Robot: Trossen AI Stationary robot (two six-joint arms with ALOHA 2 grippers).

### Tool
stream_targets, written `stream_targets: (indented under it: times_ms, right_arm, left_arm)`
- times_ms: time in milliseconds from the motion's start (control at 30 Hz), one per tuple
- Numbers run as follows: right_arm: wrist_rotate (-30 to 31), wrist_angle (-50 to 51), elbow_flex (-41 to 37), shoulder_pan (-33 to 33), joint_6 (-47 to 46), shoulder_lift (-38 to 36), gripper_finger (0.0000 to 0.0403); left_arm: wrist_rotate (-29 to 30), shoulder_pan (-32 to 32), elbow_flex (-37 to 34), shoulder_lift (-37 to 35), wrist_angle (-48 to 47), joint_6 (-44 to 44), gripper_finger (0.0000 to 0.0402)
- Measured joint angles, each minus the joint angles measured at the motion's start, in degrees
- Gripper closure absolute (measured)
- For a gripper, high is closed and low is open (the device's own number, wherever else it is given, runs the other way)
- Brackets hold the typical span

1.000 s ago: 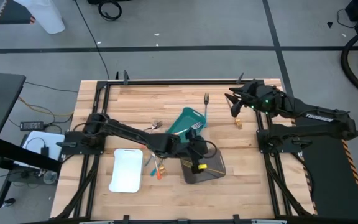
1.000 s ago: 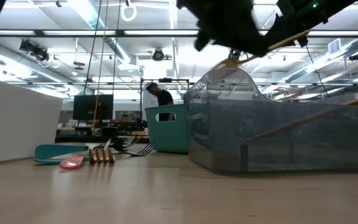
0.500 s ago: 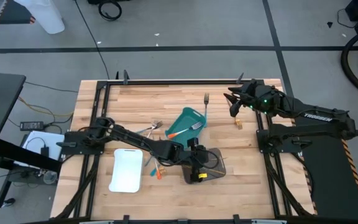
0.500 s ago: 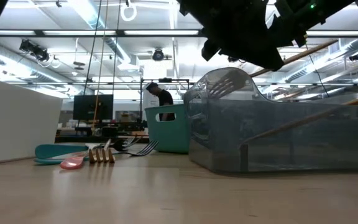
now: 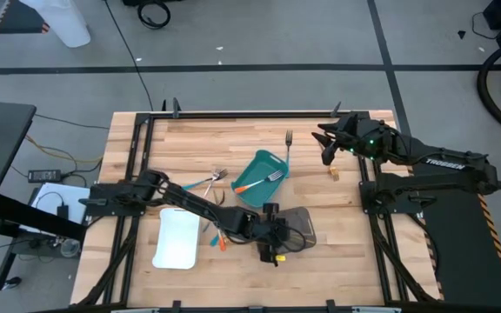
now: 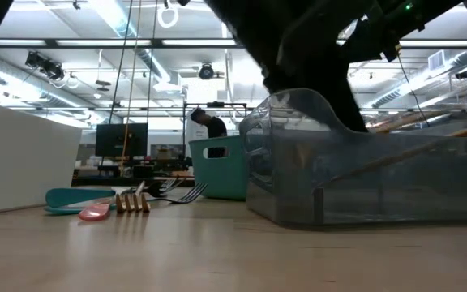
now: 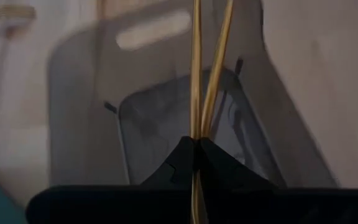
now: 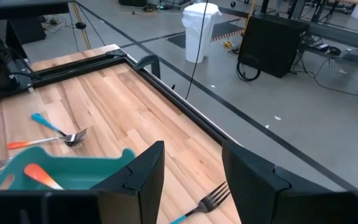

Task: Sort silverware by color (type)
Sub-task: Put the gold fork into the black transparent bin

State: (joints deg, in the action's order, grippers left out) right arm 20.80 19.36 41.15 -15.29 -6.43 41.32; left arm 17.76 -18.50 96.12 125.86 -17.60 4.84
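My left gripper (image 5: 277,246) is stretched low across the table, at the near edge of the grey tray (image 5: 301,224). In my left wrist view my two dark fingers (image 7: 180,163) are pressed together on a thin gold utensil (image 7: 196,68), which runs straight out from between the tips and over the floor of the grey tray (image 7: 142,118). A second gold utensil (image 7: 218,62) lies just beside it, slanting slightly away; whether my fingers pinch that one too I cannot tell.

My right gripper (image 5: 327,148) waits near the far right corner of the table, with its fingers (image 8: 138,171) partly open and nothing between them. Beyond those fingers a fork with a blue handle (image 8: 205,200) lies on the bare wood.

The teal tray (image 5: 261,168) sits tilted in the middle of the table with an orange-handled fork (image 5: 260,181) lying in it. To its left, two more pieces, one blue-handled (image 5: 197,183), rest crossed on the wood. A small heap of silverware (image 5: 217,237) lies between the white tray (image 5: 177,237) and my left arm. One fork (image 5: 289,150) lies alone beyond the teal tray's far right corner.
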Motion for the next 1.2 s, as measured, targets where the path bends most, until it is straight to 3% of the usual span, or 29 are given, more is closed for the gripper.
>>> stream_targets:
  times_ms: [333, 733, 1200]
  right_arm:
    - [-1.21, 0.02, 0.00, -0.06, -0.90, 0.04, 0.0231]
    - [-1.40, 0.06, 0.02, -0.06, -0.92, 0.04, 0.0231]
    - [0.37, 3.27, -2.65, -1.92, -2.12, 4.69, 0.0231]
  left_arm:
    - [0.42, 0.11, 0.00, 0.96, 0.00, 2.37, 0.0366]
    - [0.63, 0.11, 0.00, -0.28, -0.75, 2.28, 0.0275]
    - [8.05, -0.49, 0.09, -2.88, -8.54, -2.56, 0.0271]
